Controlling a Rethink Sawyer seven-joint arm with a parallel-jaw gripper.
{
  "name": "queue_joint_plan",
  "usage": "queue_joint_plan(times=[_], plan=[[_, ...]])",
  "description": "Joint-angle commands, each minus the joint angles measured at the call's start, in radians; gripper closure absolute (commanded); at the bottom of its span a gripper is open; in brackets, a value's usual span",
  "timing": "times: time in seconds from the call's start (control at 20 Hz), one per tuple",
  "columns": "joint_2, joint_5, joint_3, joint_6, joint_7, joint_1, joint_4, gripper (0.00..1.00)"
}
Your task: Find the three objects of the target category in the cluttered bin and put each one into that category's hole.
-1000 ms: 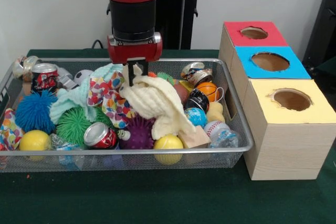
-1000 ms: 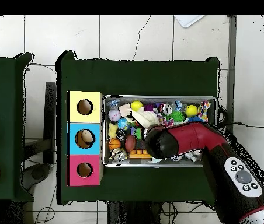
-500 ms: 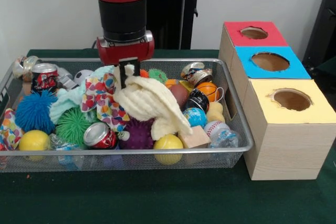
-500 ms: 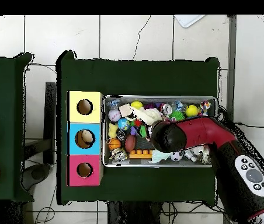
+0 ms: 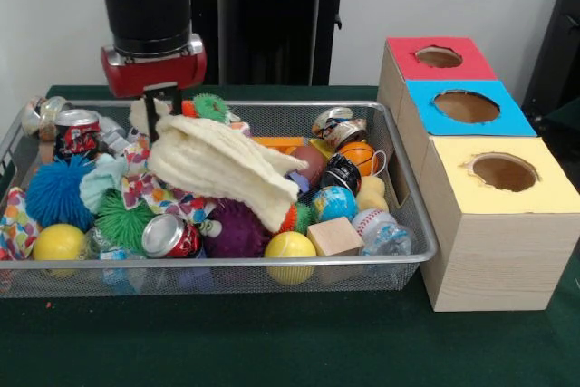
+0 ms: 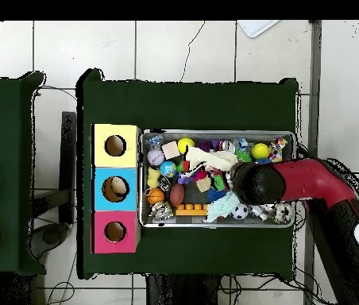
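Front rim of wire bin point(image 5: 272, 263): yellow ball point(image 5: 290, 246), wooden block point(image 5: 333, 236), red can point(image 5: 170, 234), all below the jaws. Cream cloth point(image 5: 222, 165) lies over the other items, jaws closed on its upper corner. Three-holed box point(image 5: 471, 165) stands well off to one side.

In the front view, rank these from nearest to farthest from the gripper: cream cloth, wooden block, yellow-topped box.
1. cream cloth: lying right at the gripper, bin's left-centre.
2. wooden block: by the bin's front rim, to the right.
3. yellow-topped box: outside the bin, far right.
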Motion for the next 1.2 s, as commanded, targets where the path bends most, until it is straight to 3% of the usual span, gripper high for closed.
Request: queue_joint_plan(times=[0.05,0.3,0.5,0.8,1.15,1.2], plan=[[-0.001,-0.014,0.052,0.174,-0.394,-0.007,-0.149,1.00],[0.026,-0.018,0.050,0.167,-0.383,0.003,-0.159,1.00],[0.041,-0.028,0.033,0.127,-0.346,-0.013,-0.119,1.00],[0.129,-0.110,-0.034,-0.055,-0.198,-0.028,-0.012,1.00],[0.123,-0.146,-0.062,-0.104,-0.158,-0.032,0.017,1.00],[0.122,-0.147,-0.069,-0.108,-0.160,-0.031,0.017,0.00]])
